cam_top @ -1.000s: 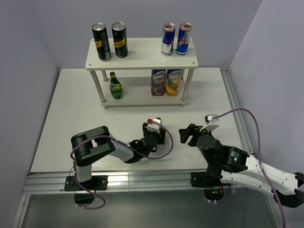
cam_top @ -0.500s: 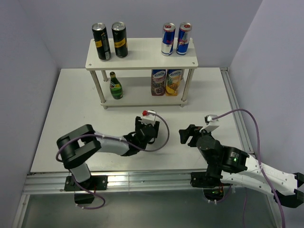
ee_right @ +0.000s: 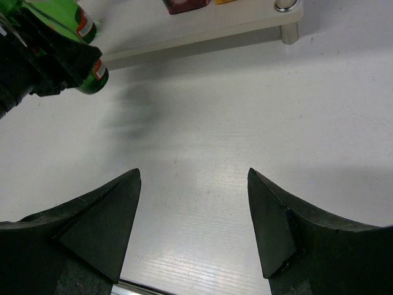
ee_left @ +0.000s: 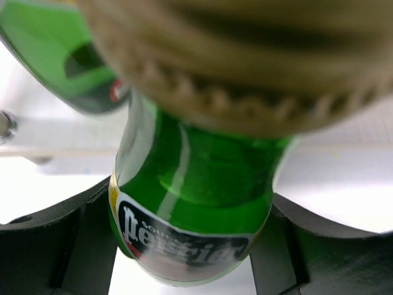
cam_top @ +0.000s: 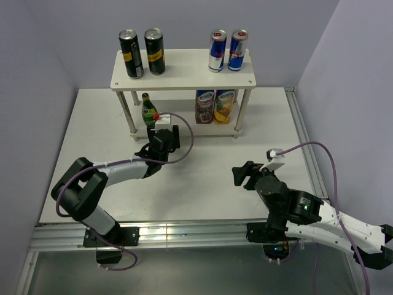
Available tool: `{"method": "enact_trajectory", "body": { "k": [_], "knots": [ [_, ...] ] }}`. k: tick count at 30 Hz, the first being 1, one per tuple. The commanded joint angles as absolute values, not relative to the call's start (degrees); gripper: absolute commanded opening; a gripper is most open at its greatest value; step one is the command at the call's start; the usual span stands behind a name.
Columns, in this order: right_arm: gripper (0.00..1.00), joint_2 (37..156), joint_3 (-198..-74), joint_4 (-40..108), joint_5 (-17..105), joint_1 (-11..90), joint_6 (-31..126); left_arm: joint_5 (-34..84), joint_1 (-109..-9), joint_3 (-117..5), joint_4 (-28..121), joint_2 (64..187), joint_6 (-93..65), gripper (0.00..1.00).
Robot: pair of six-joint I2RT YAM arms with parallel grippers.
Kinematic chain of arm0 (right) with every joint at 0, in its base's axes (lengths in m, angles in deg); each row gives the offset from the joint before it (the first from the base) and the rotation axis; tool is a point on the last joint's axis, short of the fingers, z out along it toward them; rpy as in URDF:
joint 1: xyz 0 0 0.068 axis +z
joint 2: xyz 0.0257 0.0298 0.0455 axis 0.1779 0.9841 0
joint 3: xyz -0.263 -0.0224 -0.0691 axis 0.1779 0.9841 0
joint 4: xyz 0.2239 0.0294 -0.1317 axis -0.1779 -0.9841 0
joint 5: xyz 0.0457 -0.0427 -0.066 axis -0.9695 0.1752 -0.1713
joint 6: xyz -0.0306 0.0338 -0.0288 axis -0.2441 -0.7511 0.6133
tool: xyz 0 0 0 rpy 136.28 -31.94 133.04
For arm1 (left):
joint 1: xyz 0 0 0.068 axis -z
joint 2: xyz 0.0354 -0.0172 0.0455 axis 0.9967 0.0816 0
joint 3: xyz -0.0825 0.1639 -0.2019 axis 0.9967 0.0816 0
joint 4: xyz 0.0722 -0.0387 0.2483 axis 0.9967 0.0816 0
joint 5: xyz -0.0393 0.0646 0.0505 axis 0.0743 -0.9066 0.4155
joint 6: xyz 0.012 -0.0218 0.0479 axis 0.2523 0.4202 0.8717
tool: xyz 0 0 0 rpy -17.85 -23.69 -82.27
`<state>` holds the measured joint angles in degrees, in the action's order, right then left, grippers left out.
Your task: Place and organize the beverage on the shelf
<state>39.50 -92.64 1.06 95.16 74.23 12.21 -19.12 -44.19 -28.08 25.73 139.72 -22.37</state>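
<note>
Green bottle (ee_left: 190,203) is clamped tight between the fingers (ee_left: 43,246) of the left gripper (ee_left: 191,261), sitting just in front of the shelf (cam_top: 184,77) at its lower tier, right beside the second green bottle (cam_top: 149,110) standing there. Black cans (cam_top: 130,54) and blue-and-silver cans (cam_top: 217,51) are up top. Right gripper (ee_right: 193,177) hangs over the table (ee_right: 245,110), spread wide with nothing in it

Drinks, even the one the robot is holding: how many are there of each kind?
Black cans: 2
Blue-and-silver cans: 2
Green bottles: 2, one of them held
Juice cartons: 2
Total: 8
</note>
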Motion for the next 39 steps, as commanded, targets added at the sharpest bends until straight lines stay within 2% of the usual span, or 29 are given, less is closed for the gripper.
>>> {"method": "enact_trajectory", "body": {
  "k": [1,21,34,37,38,39],
  "knots": [
    [0.77,39.00,-92.32,2.74,96.23,74.58,12.21,-16.70,-45.50,-34.77,17.89,139.17,-20.75,0.00],
    [0.77,40.67,-92.49,2.74,96.32,74.49,12.21,-15.91,-52.35,-48.13,13.58,154.10,-20.58,0.00],
    [0.77,41.64,-92.67,3.09,96.41,74.49,12.48,-17.67,-54.03,-50.69,12.79,158.25,-19.61,0.00],
    [0.77,41.55,-92.67,3.09,96.41,74.41,12.39,-17.23,-54.12,-50.60,12.79,158.25,-19.17,0.23],
    [0.77,41.55,-92.67,3.00,96.41,74.49,12.39,-16.71,-54.03,-50.34,12.88,158.16,-19.08,0.38],
    [0.77,41.46,-92.67,3.00,96.41,74.49,12.39,-16.36,-54.12,-50.43,12.88,158.07,-18.82,0.48]
  ]
}}
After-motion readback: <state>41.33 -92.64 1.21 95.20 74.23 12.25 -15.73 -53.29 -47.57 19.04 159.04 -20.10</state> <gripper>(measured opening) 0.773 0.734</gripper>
